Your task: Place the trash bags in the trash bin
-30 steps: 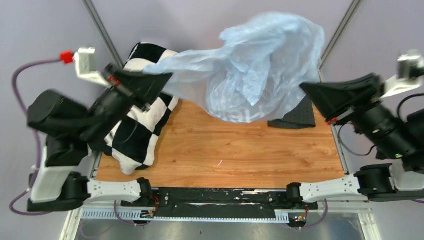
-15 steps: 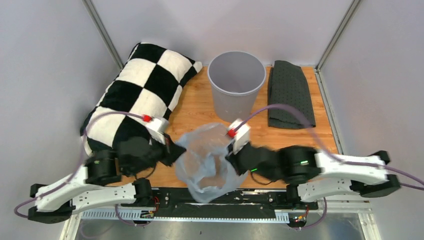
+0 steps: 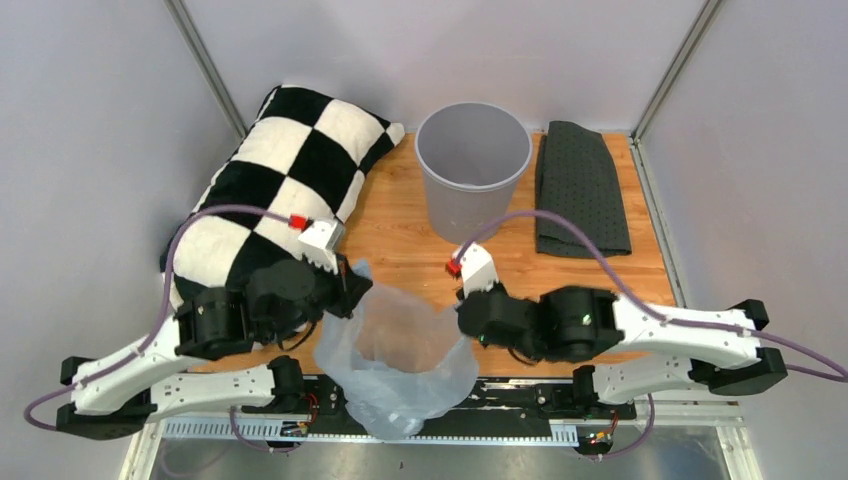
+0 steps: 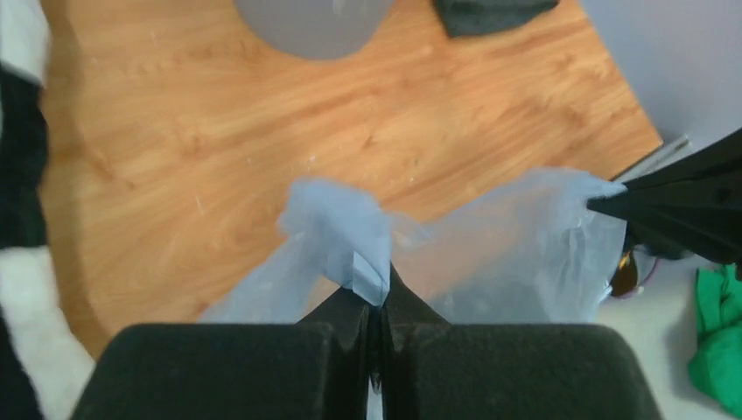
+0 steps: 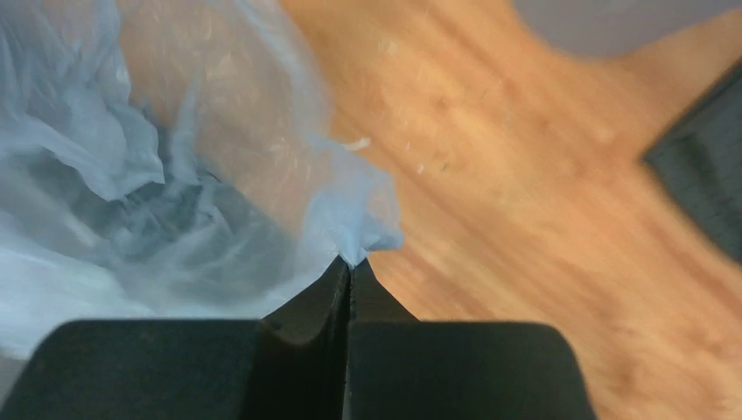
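The pale blue translucent trash bag (image 3: 400, 365) hangs open between my two grippers at the table's near edge, its bottom drooping over the front rail. My left gripper (image 3: 352, 290) is shut on the bag's left rim, seen in the left wrist view (image 4: 378, 297) with the plastic (image 4: 350, 236) pinched at its tips. My right gripper (image 3: 466, 318) is shut on the right rim, seen in the right wrist view (image 5: 352, 267) with the bag (image 5: 157, 175) to its left. The round light grey trash bin (image 3: 472, 170) stands upright and empty at the back centre, well beyond the bag.
A black-and-white checkered pillow (image 3: 270, 190) lies along the left side. A dark grey dotted cloth (image 3: 582, 200) lies folded at the back right. Bare wood (image 3: 400, 240) shows between bin and bag. Metal frame posts rise at both back corners.
A second ago both arms held the bag high over the bin at the back. They have swung down to the near edge, and the bag now hangs lower and wider open.
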`<state>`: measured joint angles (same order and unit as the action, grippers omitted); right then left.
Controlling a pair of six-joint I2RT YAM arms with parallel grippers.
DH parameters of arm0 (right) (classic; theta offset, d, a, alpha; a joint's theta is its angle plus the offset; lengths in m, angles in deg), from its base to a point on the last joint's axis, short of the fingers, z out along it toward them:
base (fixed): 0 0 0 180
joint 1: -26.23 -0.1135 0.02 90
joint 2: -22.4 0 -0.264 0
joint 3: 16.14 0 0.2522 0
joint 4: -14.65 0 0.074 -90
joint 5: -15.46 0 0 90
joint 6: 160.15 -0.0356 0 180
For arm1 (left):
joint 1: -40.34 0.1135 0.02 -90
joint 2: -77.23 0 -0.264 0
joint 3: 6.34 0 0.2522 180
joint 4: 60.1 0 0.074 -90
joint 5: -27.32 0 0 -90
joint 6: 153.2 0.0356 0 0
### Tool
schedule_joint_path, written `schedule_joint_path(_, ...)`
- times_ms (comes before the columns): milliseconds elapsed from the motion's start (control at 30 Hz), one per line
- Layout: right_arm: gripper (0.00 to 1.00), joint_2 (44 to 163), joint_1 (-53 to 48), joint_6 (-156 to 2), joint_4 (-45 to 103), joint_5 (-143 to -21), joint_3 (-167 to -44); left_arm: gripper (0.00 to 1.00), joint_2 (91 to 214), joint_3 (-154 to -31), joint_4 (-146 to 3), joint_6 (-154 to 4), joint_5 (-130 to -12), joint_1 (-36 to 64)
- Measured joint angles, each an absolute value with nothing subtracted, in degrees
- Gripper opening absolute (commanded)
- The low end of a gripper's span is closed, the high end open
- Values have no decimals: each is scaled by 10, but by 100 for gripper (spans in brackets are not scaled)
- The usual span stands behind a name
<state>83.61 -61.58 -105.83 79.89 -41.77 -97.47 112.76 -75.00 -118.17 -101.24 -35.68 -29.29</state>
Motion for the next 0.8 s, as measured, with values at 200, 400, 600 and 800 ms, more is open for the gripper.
schedule_joint_path(200, 0, 937, -592, -903, 824, -379, -1457, 0, 1392, -1234, -1196, -884, -351, -293)
schedule_joint_path(400, 0, 789, -592, -819, 627, -403, -1506, 0, 1403, -1357, -1113, -826, -360, -293)
schedule_joint_path(600, 0, 703, -591, -962, 514, -460, -975, 0, 1220, -898, -1095, -905, -369, -293)
schedule_joint_path(800, 0, 927, -736, -1069, 677, -501, -795, 0, 1152, -656, -1224, -987, -454, -334)
